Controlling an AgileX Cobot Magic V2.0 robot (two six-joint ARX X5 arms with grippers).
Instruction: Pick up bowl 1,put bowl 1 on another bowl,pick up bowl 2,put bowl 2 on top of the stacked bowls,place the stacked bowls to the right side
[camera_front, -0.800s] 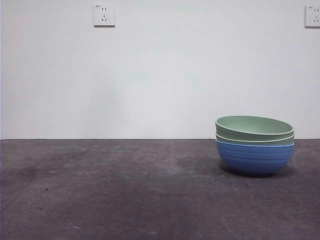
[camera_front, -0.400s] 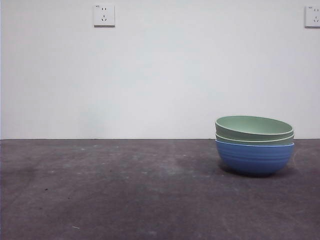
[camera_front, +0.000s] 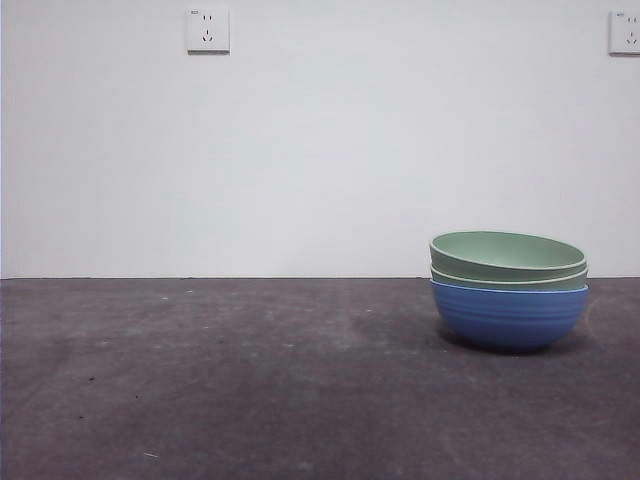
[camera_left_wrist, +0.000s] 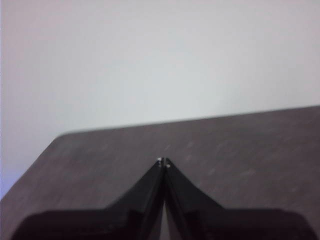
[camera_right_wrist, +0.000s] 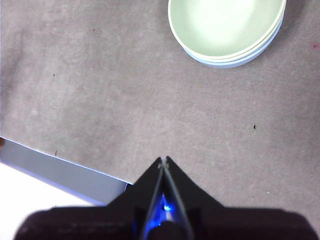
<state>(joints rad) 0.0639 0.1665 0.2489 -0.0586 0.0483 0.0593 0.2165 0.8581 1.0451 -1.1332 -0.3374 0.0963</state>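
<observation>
Near field: dark grey, scuffed worktop (camera_front: 250, 390), bare across the front and left.

Right side, further back: the stacked bowls (camera_front: 509, 290) sit on the worktop. The round blue ridged bowl (camera_front: 509, 316) is at the bottom, with two pale green ridged bowls nested in it, the top green bowl (camera_front: 508, 250) slightly tilted. From the right wrist view the stack (camera_right_wrist: 227, 30) looks concentric, rims aligned.

Right gripper (camera_right_wrist: 164, 160): fingers pressed together, holding nothing, well apart from the stack above open worktop. Left gripper (camera_left_wrist: 163, 162): fingers likewise closed and empty, over the bare worktop facing the wall.

Far: white wall with two power sockets (camera_front: 208, 30).

Judgement: stacking and rightward placement appear complete. The step in hand is retreat; best done by keeping both arms clear of the rims so the tilted top bowl is not nudged.
</observation>
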